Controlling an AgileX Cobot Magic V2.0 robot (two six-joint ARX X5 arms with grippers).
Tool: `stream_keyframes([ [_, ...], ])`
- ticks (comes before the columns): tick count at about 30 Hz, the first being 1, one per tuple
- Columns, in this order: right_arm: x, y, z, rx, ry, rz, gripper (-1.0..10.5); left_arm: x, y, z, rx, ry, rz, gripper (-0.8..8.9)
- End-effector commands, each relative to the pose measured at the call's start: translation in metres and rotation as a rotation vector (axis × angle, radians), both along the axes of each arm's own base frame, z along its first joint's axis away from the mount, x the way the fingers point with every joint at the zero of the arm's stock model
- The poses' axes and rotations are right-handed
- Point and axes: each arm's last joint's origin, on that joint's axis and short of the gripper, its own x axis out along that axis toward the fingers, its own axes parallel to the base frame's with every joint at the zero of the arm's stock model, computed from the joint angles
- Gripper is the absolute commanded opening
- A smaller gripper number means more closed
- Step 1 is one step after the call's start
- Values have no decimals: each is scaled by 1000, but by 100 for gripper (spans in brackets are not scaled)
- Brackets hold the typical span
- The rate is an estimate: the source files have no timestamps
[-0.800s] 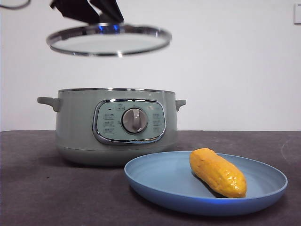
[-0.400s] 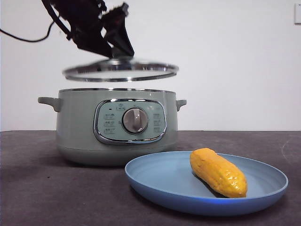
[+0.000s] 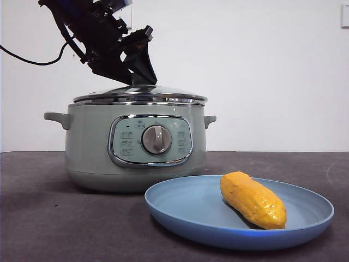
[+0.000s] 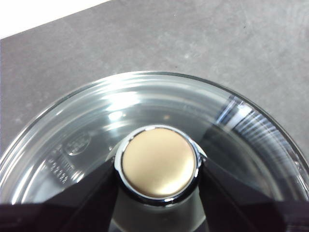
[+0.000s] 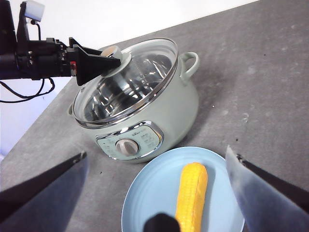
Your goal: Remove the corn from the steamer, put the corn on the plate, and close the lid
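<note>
Corn is lying on the plate, glossy and yellow-orange, stretched along the plate's right half with one tapered end pointing toward the steamer. That blue plate is sitting on the dark table, just in front of the sage-green pot and a little to its right, its rim overlapping the pot's base in the front view. Up top, the lid is at the steamer's rim but a little off to the right, chrome edge not yet meeting chrome edge all the way across. The left gripper is reaching in from the upper left, its black jaws closed tight on the lid's knob, one on each side. The right gripper is hanging high above the plate, jaws spread wide and gripping nothing, looking down on the corn and the covered pot. The silver dial is facing forward.
</note>
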Motion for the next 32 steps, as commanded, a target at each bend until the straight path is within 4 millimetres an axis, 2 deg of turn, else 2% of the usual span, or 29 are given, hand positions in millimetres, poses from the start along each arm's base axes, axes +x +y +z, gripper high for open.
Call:
stream_keyframes([
  [1, 0, 0, 1, -10, -14, 3, 476, 1, 2, 6, 14, -47, -6, -8],
  [23, 0, 0, 1, -26, -24, 7, 476, -5, 5, -5, 86, 67, -12, 8],
  [25, 0, 0, 1, -32, -27, 10, 476, -6, 5, -6, 90, 75, -12, 95],
  [26, 0, 0, 1, -32, -26, 11, 476, -6, 5, -6, 90, 75, -12, 183],
  [27, 0, 0, 1, -31, -25, 14, 476, -5, 5, -6, 89, 74, -11, 326],
  [29, 0, 0, 1, -33, -23, 15, 476, -5, 5, -5, 88, 73, -11, 529],
  [32, 0, 0, -1, -40, -13, 15, 477, -5, 7, -5, 86, 70, -7, 553],
])
